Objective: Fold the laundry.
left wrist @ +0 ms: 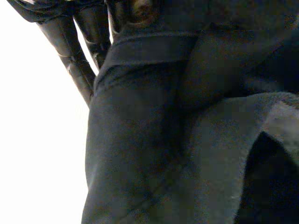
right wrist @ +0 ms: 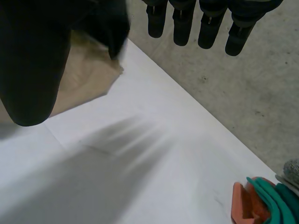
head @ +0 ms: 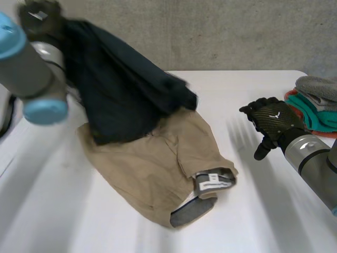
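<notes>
**A:** Where is the laundry lying?

**B:** Two pieces. The dark navy garment (head: 126, 89) hangs from the left hand (head: 39, 16), high over the far-left part of the white table (head: 263, 211). Its lower folds drape onto the tan trousers (head: 152, 168). Those lie rumpled mid-table, with the grey-lined opening and label (head: 213, 182) towards the near edge.

**A:** And the hands?

**B:** The left hand is clamped on the dark garment at a stitched band (left wrist: 149, 49). The cloth looks pinned at the thumb, and the fingers (left wrist: 70, 56) run long beside it. The right hand (head: 274, 121) is spread and empty, and it hovers over bare table. It sits between the trousers and a stack of folded cloths (head: 318, 105) at the right edge.

**A:** How will the dark piece handle?

**B:** It looks soft and limp, of middling weight. It sags slantwise down to the right from one hold and bunches, so I'd expect it to twist. It isn't fragile or slippery, going by the matte weave.

**A:** Where should it be gripped?

**B:** On a firm, stitched part. The band already in the left hand is one. The right hand would best take the same band further along, so the garment hangs square and clear of the trousers before it is laid flat.
</notes>
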Controlling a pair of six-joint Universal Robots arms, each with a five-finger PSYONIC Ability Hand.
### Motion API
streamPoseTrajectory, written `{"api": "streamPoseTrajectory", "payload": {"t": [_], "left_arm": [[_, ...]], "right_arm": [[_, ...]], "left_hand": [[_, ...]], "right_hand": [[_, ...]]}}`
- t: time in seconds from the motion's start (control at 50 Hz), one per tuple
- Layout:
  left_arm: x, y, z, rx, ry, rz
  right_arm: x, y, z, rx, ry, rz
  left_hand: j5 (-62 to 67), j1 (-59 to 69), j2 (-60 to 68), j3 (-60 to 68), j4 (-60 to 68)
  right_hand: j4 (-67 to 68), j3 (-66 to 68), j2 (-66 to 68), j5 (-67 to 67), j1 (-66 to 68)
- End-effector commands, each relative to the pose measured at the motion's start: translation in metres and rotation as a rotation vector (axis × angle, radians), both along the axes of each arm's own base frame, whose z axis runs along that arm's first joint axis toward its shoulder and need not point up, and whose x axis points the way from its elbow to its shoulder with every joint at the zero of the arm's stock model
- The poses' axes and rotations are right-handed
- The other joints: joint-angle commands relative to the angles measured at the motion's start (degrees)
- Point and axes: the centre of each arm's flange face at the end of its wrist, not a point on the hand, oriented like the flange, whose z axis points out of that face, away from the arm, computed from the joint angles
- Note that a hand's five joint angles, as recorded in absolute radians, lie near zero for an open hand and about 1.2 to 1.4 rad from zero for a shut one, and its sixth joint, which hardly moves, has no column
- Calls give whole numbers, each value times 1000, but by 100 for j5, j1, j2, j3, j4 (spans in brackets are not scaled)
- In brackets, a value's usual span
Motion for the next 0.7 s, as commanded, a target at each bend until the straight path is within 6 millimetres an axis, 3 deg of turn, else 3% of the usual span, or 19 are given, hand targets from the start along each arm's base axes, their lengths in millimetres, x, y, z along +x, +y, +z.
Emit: {"api": "streamPoseTrajectory", "payload": {"t": [0.02, 0.12, 0.16, 0.18, 0.22, 0.38, 0.4, 0.46, 0.48, 0.56, 0.7], "left_arm": [[24, -49, -41, 45, -140, 63], [40, -69, -73, 83, -151, 109], [42, -70, -76, 94, -150, 113], [40, -66, -80, 120, -151, 100], [35, -58, -82, 152, -155, 76], [14, 6, -76, 262, -206, -93], [10, 23, -75, 282, -224, -147], [6, 50, -77, 333, -258, -233], [5, 67, -82, 372, -282, -287], [7, 100, -97, 467, -333, -387], [20, 128, -129, 600, -345, -435]], "right_arm": [[4, 4, -1, 3, 5, 15], [4, 3, -3, 11, 12, 13], [4, 3, -2, 9, 13, 15], [3, 3, -1, 7, 16, 16], [3, 4, 0, 5, 21, 16], [1, 13, 20, 12, 62, 30], [1, 17, 24, 26, 69, 36], [0, 23, 30, 52, 78, 47], [0, 26, 33, 66, 84, 58], [1, 36, 37, 102, 107, 103], [9, 64, 27, 164, 191, 226]], "left_hand": [[1429, 1432, 1178, 1269, 1131], [998, 1001, 747, 838, 699], [-1348, -1346, -1600, -1508, -1647], [-3909, -3906, -4160, -4069, -4208], [-5571, -5568, -5822, -5731, -5869], [-5571, -5568, -5822, -5731, -5869], [-5571, -5568, -5822, -5731, -5869], [-5571, -5568, -5822, -5731, -5869], [-5571, -5568, -5822, -5731, -5869], [-5571, -5568, -5822, -5731, -5869], [-5571, -5568, -5822, -5731, -5869]], "right_hand": [[-190, -182, -183, -288, -288], [-190, -182, -183, -288, -288], [-190, -182, -183, -288, -288], [-190, -182, -183, -288, -288], [-190, -182, -183, -288, -288], [-190, -182, -183, -288, -288], [-190, -182, -183, -288, -288], [-190, -182, -183, -288, -288], [-190, -182, -183, -288, -288], [-190, -182, -183, -288, -288], [-190, -182, -183, -288, -288]]}}
